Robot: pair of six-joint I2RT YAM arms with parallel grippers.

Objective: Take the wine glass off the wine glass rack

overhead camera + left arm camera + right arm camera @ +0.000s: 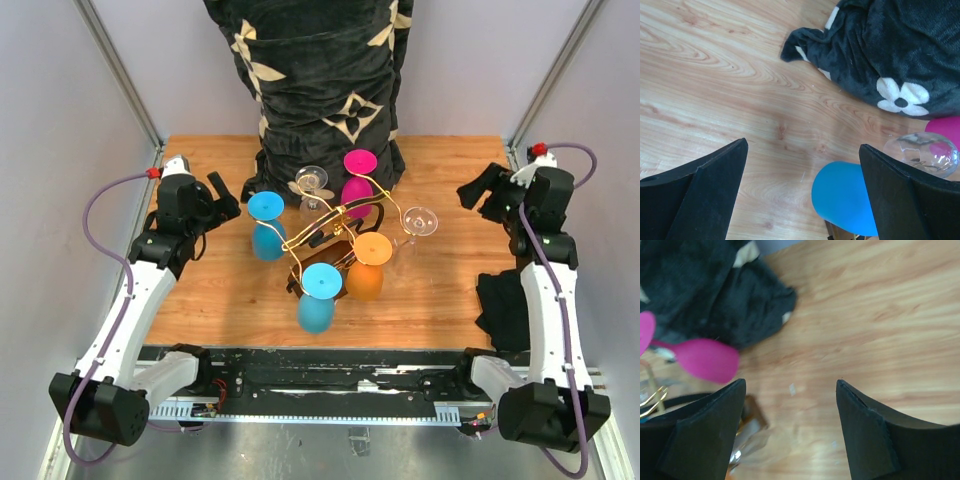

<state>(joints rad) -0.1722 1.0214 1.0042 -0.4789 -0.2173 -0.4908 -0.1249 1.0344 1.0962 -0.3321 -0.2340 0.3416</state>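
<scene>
A dark floral blanket [320,80] crowds the wine glass rack [320,228] mid-table, wine glasses [367,275] hanging (pink, blue, orange, clear); left gripper [802,145] and right gripper [791,382] flank it, jaws parted, empty.

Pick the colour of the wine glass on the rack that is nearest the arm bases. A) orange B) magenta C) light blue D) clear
C: in the top view the light blue wine glass hangs on the near side of the wine glass rack, lowest in the picture.
</scene>
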